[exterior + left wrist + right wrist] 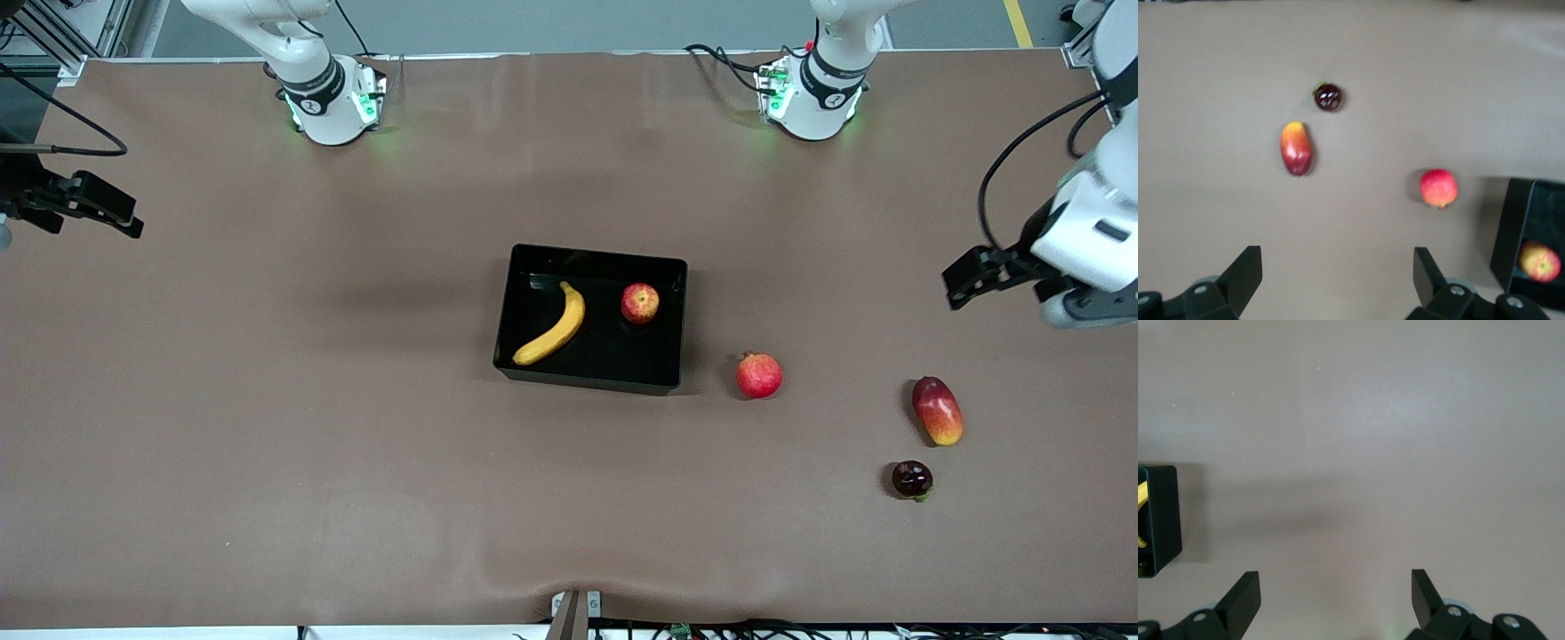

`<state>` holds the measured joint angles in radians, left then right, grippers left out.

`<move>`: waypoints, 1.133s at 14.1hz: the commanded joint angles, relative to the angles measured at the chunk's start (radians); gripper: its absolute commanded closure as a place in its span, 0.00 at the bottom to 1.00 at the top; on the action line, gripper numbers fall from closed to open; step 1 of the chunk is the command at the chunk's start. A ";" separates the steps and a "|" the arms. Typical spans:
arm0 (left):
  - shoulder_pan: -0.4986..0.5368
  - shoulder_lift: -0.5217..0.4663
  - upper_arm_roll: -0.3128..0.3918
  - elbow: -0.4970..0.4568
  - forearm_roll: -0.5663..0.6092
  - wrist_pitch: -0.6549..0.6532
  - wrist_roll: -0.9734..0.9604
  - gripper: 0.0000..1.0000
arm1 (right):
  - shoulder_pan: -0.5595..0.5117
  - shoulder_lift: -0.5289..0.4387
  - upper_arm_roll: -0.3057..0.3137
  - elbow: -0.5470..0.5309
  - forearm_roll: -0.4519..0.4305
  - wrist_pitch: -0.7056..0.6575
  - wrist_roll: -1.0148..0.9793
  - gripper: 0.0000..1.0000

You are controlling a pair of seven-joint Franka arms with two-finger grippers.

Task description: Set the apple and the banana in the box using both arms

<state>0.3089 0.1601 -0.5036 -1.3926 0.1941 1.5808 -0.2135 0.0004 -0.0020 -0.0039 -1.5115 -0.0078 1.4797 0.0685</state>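
The long curved yellow banana and small streaked red apple lie in the glossy black plastic box — both together only in the front view. The left gripper and right gripper hang empty over bare table at opposite ends, fingers spread. The left wrist view shows the apple — somewhat blurred.

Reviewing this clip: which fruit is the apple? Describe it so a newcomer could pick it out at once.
Start at the black box in the middle of the table. Two fruits lie inside it: the long yellow banana and the apple, toward the left arm's end. The apple is small, round and red with yellow streaks, unlike the crowned pomegranate outside the box.
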 commanded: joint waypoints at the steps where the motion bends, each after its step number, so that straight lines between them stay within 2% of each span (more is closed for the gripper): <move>1: -0.161 -0.091 0.196 -0.048 -0.062 -0.068 0.064 0.00 | 0.003 0.000 0.002 0.010 -0.017 -0.010 -0.002 0.00; 3: -0.256 -0.146 0.313 -0.094 -0.091 -0.073 0.085 0.00 | 0.004 0.001 0.002 0.008 -0.017 -0.010 -0.002 0.00; 5: -0.307 -0.206 0.371 -0.155 -0.117 -0.074 0.085 0.00 | 0.003 0.000 0.002 0.008 -0.017 -0.010 -0.004 0.00; 8: -0.317 -0.284 0.398 -0.239 -0.137 -0.071 0.075 0.00 | 0.004 0.004 0.002 0.008 -0.017 -0.010 -0.002 0.00; 12: -0.329 -0.333 0.401 -0.285 -0.150 -0.071 0.020 0.00 | 0.004 0.004 0.002 0.008 -0.017 -0.010 -0.002 0.00; 14: -0.323 -0.330 0.407 -0.279 -0.153 -0.070 0.020 0.00 | 0.004 0.004 0.002 0.008 -0.017 -0.010 -0.002 0.00; 16: -0.303 -0.309 0.408 -0.269 -0.215 -0.070 0.025 0.00 | 0.004 0.004 0.002 0.007 -0.017 -0.010 -0.002 0.00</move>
<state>-0.0034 -0.1454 -0.1063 -1.6493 0.0314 1.5017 -0.1859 0.0006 -0.0008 -0.0034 -1.5116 -0.0078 1.4783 0.0684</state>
